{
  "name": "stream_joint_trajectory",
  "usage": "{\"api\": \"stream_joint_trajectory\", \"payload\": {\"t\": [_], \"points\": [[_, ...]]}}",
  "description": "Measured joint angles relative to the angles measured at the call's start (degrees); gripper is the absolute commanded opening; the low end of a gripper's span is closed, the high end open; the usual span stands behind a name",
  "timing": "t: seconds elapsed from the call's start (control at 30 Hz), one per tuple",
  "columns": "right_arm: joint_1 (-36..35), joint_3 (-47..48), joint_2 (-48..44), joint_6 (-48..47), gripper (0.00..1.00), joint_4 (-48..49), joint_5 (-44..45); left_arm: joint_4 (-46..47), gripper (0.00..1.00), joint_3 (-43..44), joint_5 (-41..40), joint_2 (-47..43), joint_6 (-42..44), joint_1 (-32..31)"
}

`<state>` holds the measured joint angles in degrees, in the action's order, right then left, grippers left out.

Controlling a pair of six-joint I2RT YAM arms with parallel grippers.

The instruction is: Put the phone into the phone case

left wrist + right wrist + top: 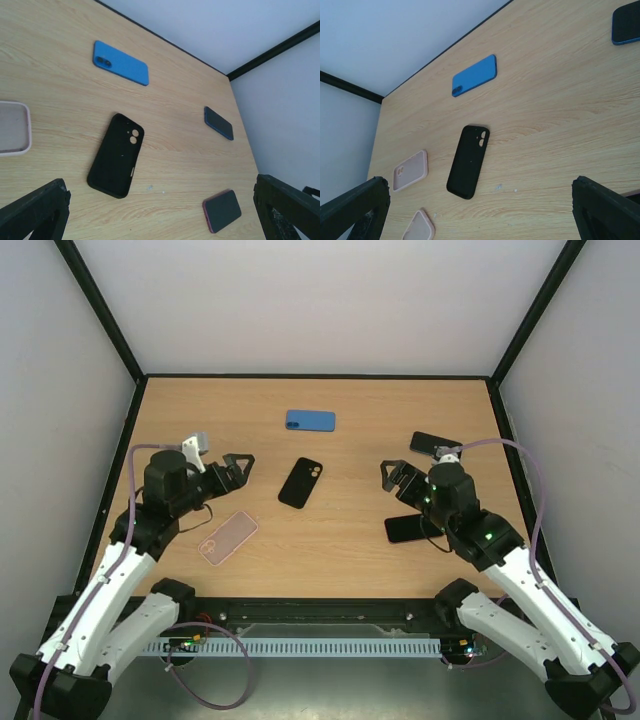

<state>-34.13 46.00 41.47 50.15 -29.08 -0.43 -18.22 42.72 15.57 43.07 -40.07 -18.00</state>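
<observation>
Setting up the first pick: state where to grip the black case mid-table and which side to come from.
Take the black case across its two long edges, about mid-length, coming straight down from above. It lies flat, so only the narrow width offers opposing sides, and nothing crowds either edge. Align the grip with its slight slant.

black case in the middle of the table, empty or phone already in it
Empty: the black case has bare table showing through its camera cutouts.
</observation>
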Motion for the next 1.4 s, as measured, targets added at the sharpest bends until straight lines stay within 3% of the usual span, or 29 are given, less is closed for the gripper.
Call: {"api": "stream_joint_trajectory", "payload": {"t": [0.3, 0.6, 1.03, 1.23, 1.4], "points": [[0.0, -2.8, -1.5, 0.1, 0.98, 2.6, 0.0, -4.9, 1.0, 0.2, -6.2, 3.3, -2.0, 0.0], [0.0, -5.8, -2.8, 1.5, 0.97, 4.1, -1.5, -11.6, 0.97, -2.8, -17.4, 7.3, -12.6, 2.5], [0.0, -7.2, -5.1, 2.0, 0.98, 4.5, -2.6, -18.1, 0.62, -11.3, -23.9, 10.9, -29.6, 6.3], [0.0, -7.3, -5.8, 2.0, 0.97, 4.6, -2.6, -19.1, 0.55, -12.8, -26.0, 10.4, -33.6, 6.5], [0.0, -7.8, -6.7, 2.3, 0.97, 5.3, -2.6, -18.6, 0.42, -13.9, -26.1, 10.7, -34.8, 6.7]]}}
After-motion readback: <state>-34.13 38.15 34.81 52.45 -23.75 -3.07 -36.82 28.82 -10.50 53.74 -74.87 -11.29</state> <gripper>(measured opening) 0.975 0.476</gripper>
